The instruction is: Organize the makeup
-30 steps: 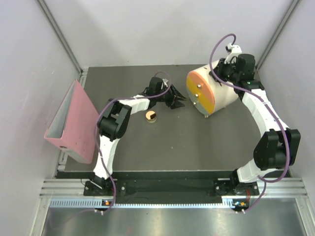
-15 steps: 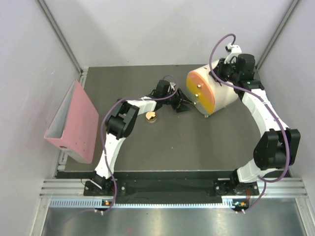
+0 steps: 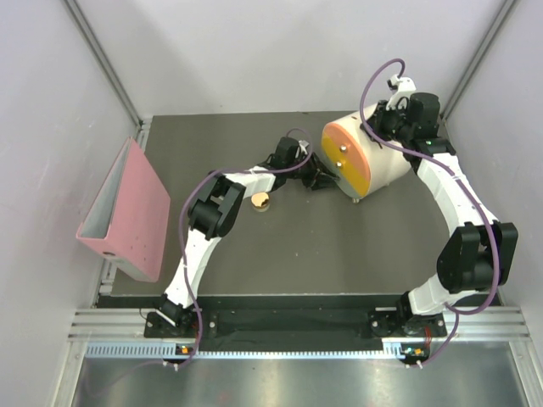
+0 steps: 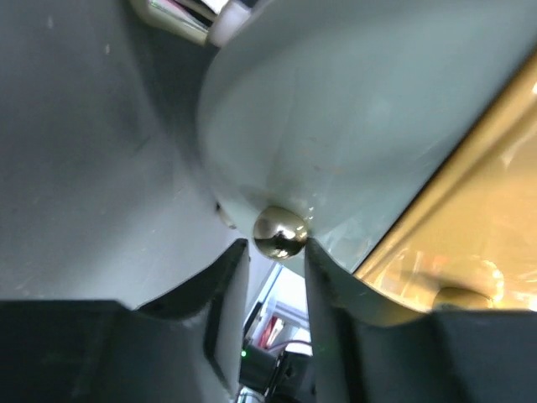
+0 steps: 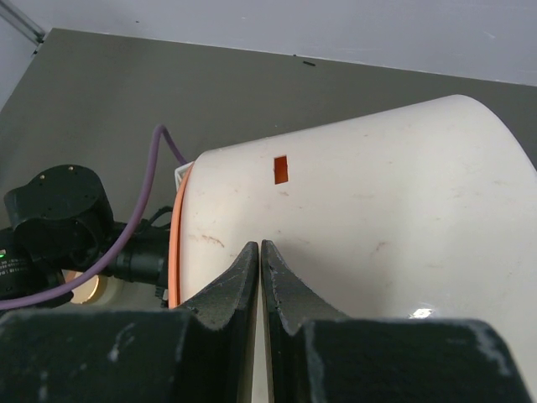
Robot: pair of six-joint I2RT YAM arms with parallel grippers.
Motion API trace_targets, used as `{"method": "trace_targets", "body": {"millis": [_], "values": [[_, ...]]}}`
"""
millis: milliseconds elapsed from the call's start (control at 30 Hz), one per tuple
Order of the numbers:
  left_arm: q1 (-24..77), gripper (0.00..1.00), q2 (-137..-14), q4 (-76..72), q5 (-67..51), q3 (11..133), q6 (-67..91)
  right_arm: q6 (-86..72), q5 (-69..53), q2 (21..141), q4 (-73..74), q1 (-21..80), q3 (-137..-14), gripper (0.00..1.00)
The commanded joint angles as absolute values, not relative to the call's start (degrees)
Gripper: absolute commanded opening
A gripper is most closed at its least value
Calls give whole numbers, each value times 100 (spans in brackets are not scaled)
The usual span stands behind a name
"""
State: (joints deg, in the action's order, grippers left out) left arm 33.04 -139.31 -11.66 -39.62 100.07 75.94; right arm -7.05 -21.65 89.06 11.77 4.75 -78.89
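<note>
Flanked drawer knob [image 4: 281, 232] mid-frame with left gripper [image 4: 275, 250], grip unclear; steadied box [image 5: 377, 193] with clenched right gripper [image 5: 260, 245]; next needed pinch-and-pull.

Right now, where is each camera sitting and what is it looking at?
Top: above and behind the arms, looking down at the table; both arms show whole.
Left wrist: on the left arm, close up on a shiny ball on the cream box; the left hand shows.
Right wrist: on the right arm, looking over the cream box; the shut right hand shows.
Shared: all three see the box.
</note>
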Motion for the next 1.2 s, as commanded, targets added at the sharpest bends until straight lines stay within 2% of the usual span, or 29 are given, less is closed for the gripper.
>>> {"method": "trace_targets", "body": {"millis": [0, 133, 233, 267, 333, 700, 967, 1133, 1167], "values": [[3331, 34, -14054, -1573, -3832, 10134, 7690, -431, -1907, 9483, 3621, 492, -7400, 6], [3340, 27, -14115, -1775, -3735, 10134, 7795, -431, -1925, 9492, 3647, 492, -7418, 6], [3340, 13, -14168, -1846, -3762, 10178, 7848, -422, -1934, 9483, 3656, 492, -7409, 6], [3340, 6, -14177, -1854, -3770, 10160, 7849, -422, -1934, 9475, 3656, 492, -7400, 6], [3340, 0, -14133, -1863, -3832, 10125, 7796, -431, -1934, 9457, 3656, 492, -7383, 6], [3270, 0, -13422, -1170, -3666, 9598, 6813, -413, -1907, 9431, 3647, 492, -7357, 6], [3085, 0, -12657, -1160, -3402, 8631, 6619, -448, -1925, 9413, 3612, 492, -7313, 6], [3067, 0, -12708, -1362, -3629, 8516, 6679, -466, -1934, 9396, 3604, 492, -7277, 6], [3067, 13, -12805, -1676, -3717, 8517, 6793, -457, -1934, 9387, 3595, 492, -7260, 6]]}}
